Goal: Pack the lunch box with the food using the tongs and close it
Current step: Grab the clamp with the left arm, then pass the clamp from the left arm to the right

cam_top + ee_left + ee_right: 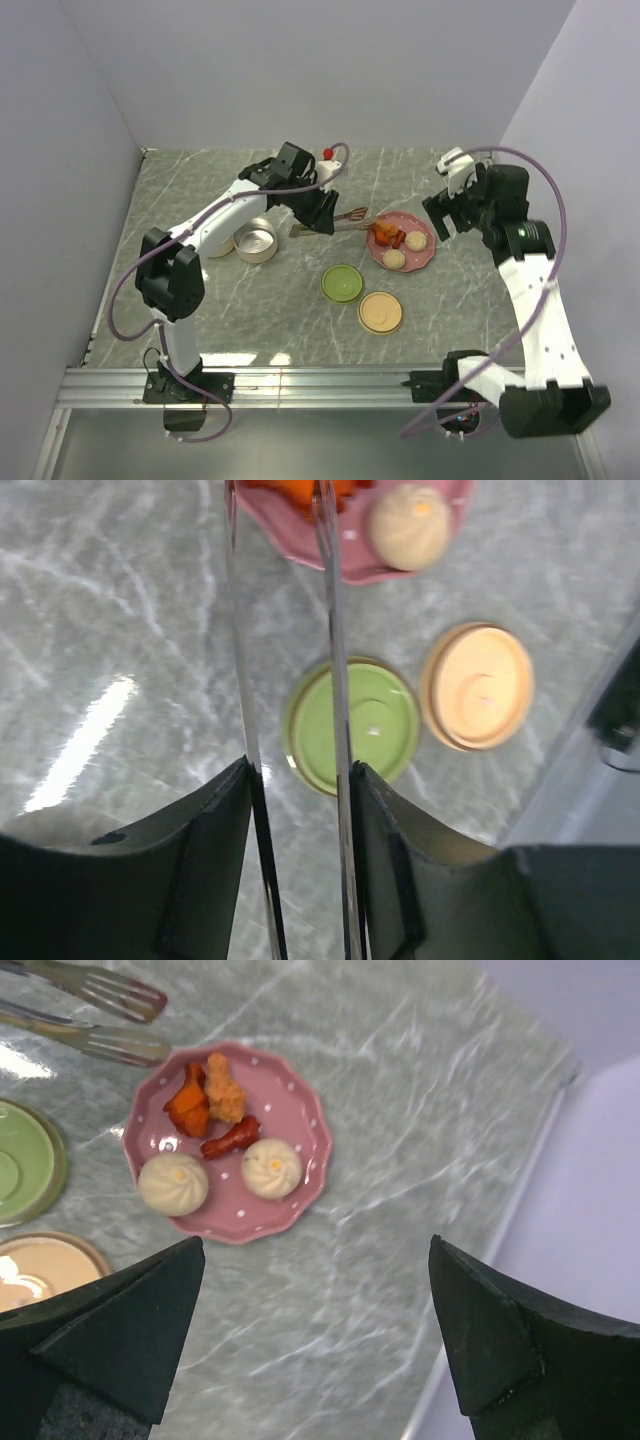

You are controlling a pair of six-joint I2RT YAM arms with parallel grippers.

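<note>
My left gripper (322,212) (300,770) is shut on the tongs (345,216) (333,630), with a black finger pressed against each silver arm. The tongs' tips (120,1045) hover just left of the pink dotted plate (428,250) (300,1120); the two arms stand slightly apart. On the plate lies the food: red-orange chunks (384,237) (190,1110) and two pale buns (395,259) (173,1182). The round metal lunch box (258,257) stands open left of the gripper. My right gripper (440,215) (315,1330) hangs open to the right of the plate, holding nothing.
A green lid (342,283) (352,723) and a beige lid (381,312) (478,685) lie flat in front of the plate. A small white, red-topped piece is part of the left arm's wrist. Walls close in the back and both sides.
</note>
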